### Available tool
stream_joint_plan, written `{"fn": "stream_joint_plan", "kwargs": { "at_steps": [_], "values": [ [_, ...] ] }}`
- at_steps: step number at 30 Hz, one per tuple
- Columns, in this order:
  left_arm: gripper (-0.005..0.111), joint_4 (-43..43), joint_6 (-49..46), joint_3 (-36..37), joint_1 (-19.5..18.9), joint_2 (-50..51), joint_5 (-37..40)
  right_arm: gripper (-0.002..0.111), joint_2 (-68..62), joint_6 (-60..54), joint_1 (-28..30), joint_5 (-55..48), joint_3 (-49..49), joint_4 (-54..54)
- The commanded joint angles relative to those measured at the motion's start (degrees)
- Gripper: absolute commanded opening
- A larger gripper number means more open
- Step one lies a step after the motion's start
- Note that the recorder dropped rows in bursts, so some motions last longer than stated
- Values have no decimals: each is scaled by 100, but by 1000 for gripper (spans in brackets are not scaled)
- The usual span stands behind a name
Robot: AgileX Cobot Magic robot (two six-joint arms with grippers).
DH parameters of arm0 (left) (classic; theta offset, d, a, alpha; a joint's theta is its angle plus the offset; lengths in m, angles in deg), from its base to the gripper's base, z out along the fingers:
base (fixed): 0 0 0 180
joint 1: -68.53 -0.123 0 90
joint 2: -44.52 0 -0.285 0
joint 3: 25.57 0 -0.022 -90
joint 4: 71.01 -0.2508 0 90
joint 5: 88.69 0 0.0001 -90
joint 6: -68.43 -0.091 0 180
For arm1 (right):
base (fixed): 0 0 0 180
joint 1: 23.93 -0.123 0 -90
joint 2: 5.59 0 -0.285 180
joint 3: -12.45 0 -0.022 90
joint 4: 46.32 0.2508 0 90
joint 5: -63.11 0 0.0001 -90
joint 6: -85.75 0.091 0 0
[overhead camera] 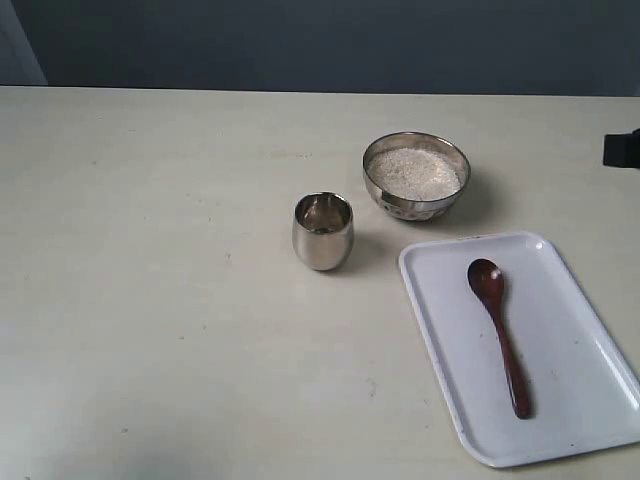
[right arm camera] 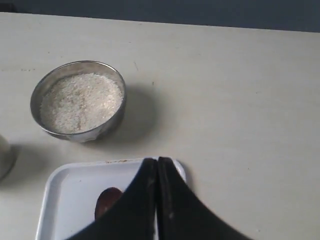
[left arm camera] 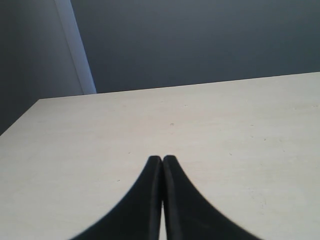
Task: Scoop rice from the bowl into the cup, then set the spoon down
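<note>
The pale table [overhead camera: 150,250] carries the bowl [overhead camera: 417,205], filled with rice [overhead camera: 414,172]. The cup [overhead camera: 323,231] stands near it, apart. The spoon [overhead camera: 503,340] lies flat on the white tray [overhead camera: 570,320], head toward the bowl. Left gripper [left arm camera: 162,160]: jaws pressed together, holding nothing. Right gripper [right arm camera: 157,161]: likewise closed and empty, apparently above the tray's edge.

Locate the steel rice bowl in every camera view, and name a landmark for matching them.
Exterior view: the bowl sits right of centre, behind the white tray, right of the cup.
Left wrist view: not in it.
Right wrist view: the bowl lies just beyond the white tray.
Shared landmark: the tray's corner nearest the bowl, in both those views.
</note>
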Motion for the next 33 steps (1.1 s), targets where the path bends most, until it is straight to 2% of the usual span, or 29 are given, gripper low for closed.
{"fn": "stream_joint_plan", "kwargs": {
  "at_steps": [1,2,7,16,22,24,28,33],
  "values": [
    [0,-14,16,-16,-1,-31,-21,-1,291,3,329,504,738,71],
    [0,-14,16,-16,-1,-31,-21,-1,412,3,405,1091,1207,283],
    [0,-14,16,-16,-1,-31,-21,-1,1169,3,698,1989,2028,829],
    [0,-14,16,-16,-1,-31,-21,-1,2477,-9,743,1733,2079,565],
    [0,-14,16,-16,-1,-31,-21,-1,2868,2,1571,907,2079,752],
    [0,-14,16,-16,-1,-31,-21,-1,3070,-9,1685,806,2139,642],
    [0,-14,16,-16,-1,-31,-21,-1,3687,-9,1661,978,2562,630],
    [0,-14,16,-16,-1,-31,-39,-1,4442,2,1657,1025,3387,1274]
  ]
}}
